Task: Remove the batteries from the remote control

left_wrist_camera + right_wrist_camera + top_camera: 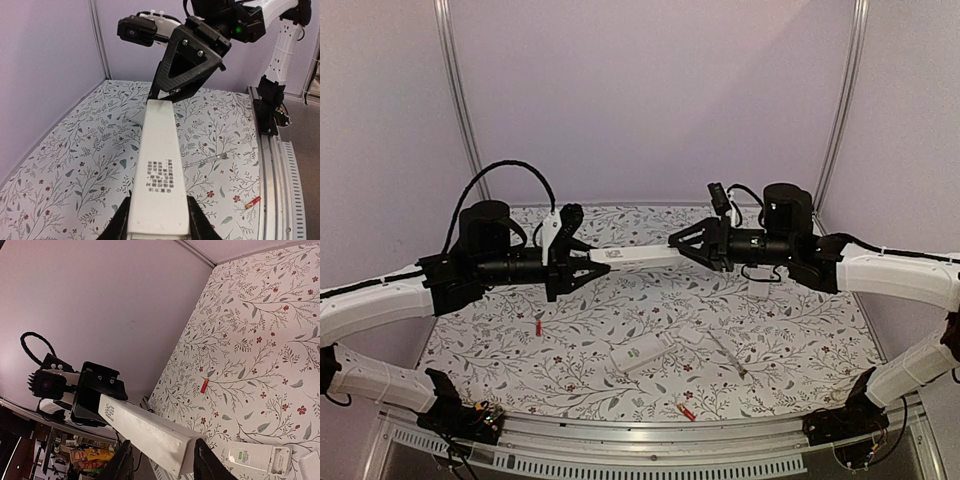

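Observation:
A long white remote control [638, 256] hangs in the air between both arms. My left gripper [159, 220] is shut on its near end, one finger pressed to each side, label side up [159, 175]. My right gripper [162, 460] stands open around the other end [150, 432], with a gap at its left finger [122, 462]. A red battery [538, 327] lies on the cloth at left and shows above the remote in the right wrist view [204, 385]. An orange-red battery [686, 411] lies near the front edge [252, 201].
A second white remote [640, 355] lies on the flowered cloth with a white piece [695, 335] beside it [260, 458]. A thin clear-handled tool [725, 352] lies to their right [207, 161]. A metal rail [650, 430] runs along the near edge.

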Robot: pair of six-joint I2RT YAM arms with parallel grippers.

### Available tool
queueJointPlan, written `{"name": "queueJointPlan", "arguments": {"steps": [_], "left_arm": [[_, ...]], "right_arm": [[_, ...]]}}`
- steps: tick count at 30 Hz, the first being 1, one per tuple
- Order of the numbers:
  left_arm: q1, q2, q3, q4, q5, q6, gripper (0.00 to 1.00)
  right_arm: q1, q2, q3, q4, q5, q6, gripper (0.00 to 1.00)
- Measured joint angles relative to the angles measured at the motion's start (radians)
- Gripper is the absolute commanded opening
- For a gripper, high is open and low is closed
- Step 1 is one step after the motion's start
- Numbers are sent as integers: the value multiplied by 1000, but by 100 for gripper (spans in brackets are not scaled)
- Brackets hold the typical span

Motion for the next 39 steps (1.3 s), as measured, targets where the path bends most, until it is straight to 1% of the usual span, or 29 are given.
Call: {"name": "queueJointPlan", "arguments": {"steps": [3, 12, 16, 23, 30, 39], "left_arm": [[0, 0, 0, -10, -2, 0, 0], [0, 0, 0, -10, -2, 0, 0], [0, 0, 0, -10, -2, 0, 0], [0, 0, 0, -10, -2, 0, 0], [0, 0, 0, -12, -7, 0, 0], [0, 8, 0, -24, -16, 1, 0]], "right_arm": [[-1, -23, 1, -15, 13, -15, 31], [-1, -33, 4, -48, 23, -29, 30], [-1, -33, 4, -53, 23, -29, 28], [-3, -32, 4, -30, -5, -21, 19], [-14, -3, 4, 33, -42, 13, 15], [-16, 21, 4, 89, -68, 60, 0]]}}
